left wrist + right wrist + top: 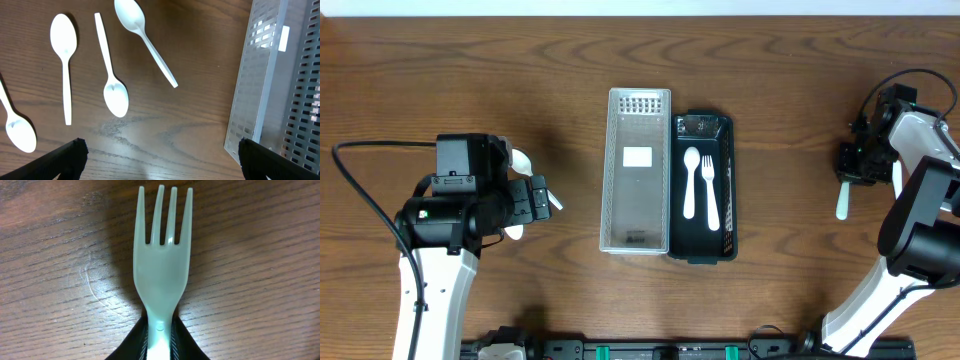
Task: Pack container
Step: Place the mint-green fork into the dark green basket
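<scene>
Four spoons (116, 97) lie on the counter (190, 135) below your left jaws, held apart; your right jaws clamp a fork (161, 280).

Left arm (432, 290): a white tube topped by rounded black joint housings and a boxy black block, with a small green spot (420, 212) on the housing and a black cable (380, 145) looping off its side. Right arm (925, 135): the same white and black, thin black wires (910, 71) arching above it. The left hand (544, 196) and right hand (846, 172) are black, with blunt dark fingers (67, 157).
</scene>
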Controlling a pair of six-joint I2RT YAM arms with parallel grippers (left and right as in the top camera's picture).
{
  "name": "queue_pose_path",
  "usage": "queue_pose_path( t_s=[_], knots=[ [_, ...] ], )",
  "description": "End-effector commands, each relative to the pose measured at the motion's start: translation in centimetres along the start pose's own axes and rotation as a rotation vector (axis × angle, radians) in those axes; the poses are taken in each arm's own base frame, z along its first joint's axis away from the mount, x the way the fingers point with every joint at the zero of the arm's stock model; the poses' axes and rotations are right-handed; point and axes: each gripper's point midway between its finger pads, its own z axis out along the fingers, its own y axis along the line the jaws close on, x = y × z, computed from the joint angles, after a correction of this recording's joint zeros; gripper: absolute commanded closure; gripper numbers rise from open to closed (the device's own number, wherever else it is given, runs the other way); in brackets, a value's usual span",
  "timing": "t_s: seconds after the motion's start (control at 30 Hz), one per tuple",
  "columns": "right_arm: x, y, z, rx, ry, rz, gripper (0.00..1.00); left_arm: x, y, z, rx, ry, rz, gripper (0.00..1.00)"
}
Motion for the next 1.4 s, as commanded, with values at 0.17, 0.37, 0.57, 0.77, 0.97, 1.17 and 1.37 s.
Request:
queue_pose_path(
  t_s=[0.17,0.37,0.57,0.77,0.97,1.17,1.37],
  knots=[
    [0.4,0.5,0.8,-0.024,0.024,-0.004,0.97,-0.7,0.1,-0.5,-0.007,-0.02,0.006,0.02],
    [0.0,2.2,-0.2,-0.074,-0.003,-0.013,0.99,-0.7,0.1,-0.5,-0.007,-0.02,0.006,0.02],
    [-1.5,6.0,-6.7,-0.078,-0.177,-0.097,0.99,-0.7,0.1,-0.5,-0.008,-0.022,0.006,0.02],
    [0.2,14.2,-14.9,-0.143,-0.369,-0.212,0.99,-0.8,0.1,-0.5,-0.007,-0.025,0.006,0.02],
    [4.5,23.1,-16.8,-0.24,-0.379,-0.274,0.99,-0.8,0.1,-0.5,-0.006,-0.027,0.006,0.02],
    [6.8,27.1,-14.0,-0.183,-0.326,-0.303,0.99,-0.8,0.1,-0.5,-0.006,-0.027,0.006,0.02],
    [8.5,28.8,-8.3,-0.113,-0.192,-0.369,0.97,-0.8,0.1,-0.5,-0.006,-0.027,0.006,0.02]
  ],
)
